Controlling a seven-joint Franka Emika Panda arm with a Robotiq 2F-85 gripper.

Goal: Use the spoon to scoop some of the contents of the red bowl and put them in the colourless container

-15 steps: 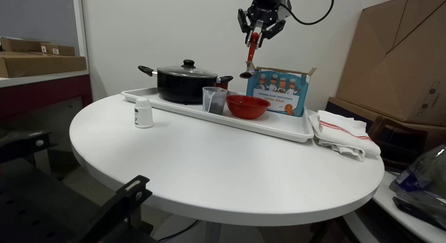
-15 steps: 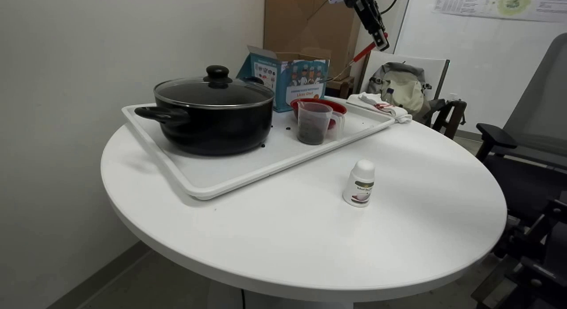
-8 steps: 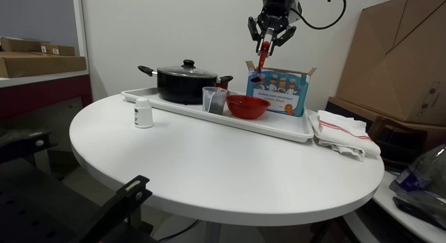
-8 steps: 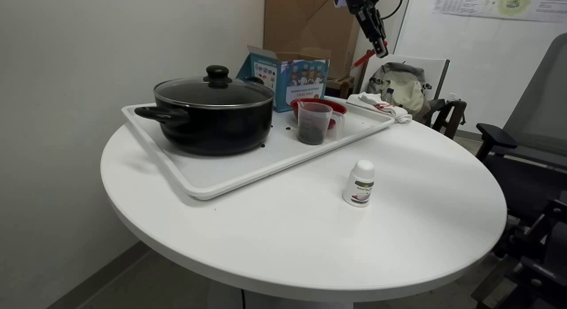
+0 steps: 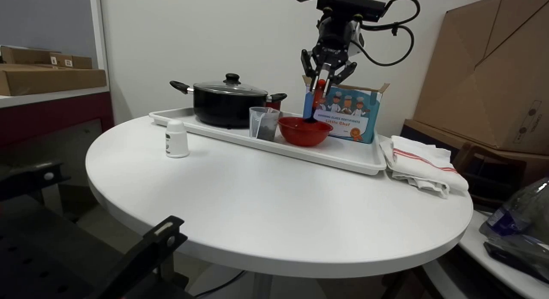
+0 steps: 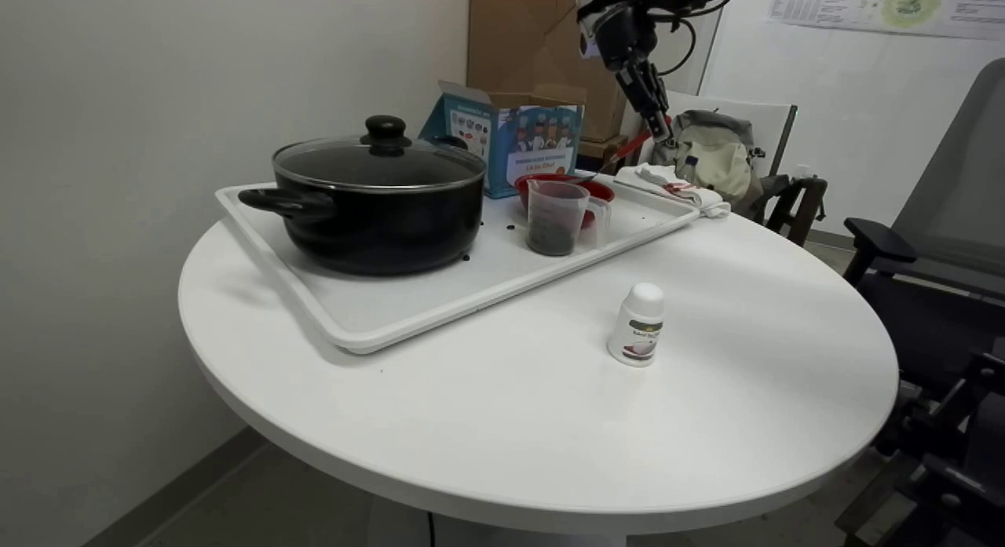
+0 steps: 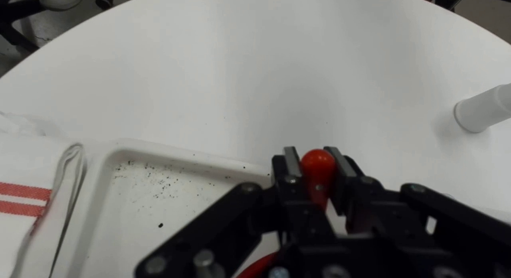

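My gripper (image 5: 319,85) is shut on the reddish-orange handle of the spoon (image 5: 317,97). In the wrist view the handle's round end (image 7: 319,166) sits between the fingertips (image 7: 312,158). The spoon points down at a slant, its dark head at the opening of the red bowl (image 5: 304,134); whether it touches the contents cannot be told. The bowl's contents are hidden. In the wrist view only a strip of the bowl's rim (image 7: 257,267) shows. The clear container (image 6: 553,217) stands upright beside the bowl with dark material in its lower part.
A white tray (image 6: 408,315) holds the bowl, the container, a black lidded pot (image 6: 385,225) and a blue box (image 5: 347,114) behind the bowl. Dark specks lie on the tray. A folded towel (image 5: 422,161) lies at its end. A white bottle (image 6: 637,327) stands on the table.
My gripper has come down with the spoon, shifting sideways a little on the way. The spoon's head has gone from well above the red bowl to its opening. The other things have not moved.
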